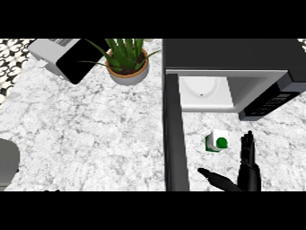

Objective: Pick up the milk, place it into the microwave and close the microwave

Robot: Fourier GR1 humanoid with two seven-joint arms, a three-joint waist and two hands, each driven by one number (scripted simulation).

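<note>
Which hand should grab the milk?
The right hand. It is open, right beside the milk on the counter, in front of the open microwave. The left hand is not in view, and the microwave's open door stands on the milk's left.

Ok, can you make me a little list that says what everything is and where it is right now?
milk: small white and green carton standing on the counter, in front of the microwave
microwave: door swung wide open, inside empty
right hand: open, just right of the milk, not touching it
left hand: not in view
plant: potted, left of the microwave
toaster: at far left
</note>
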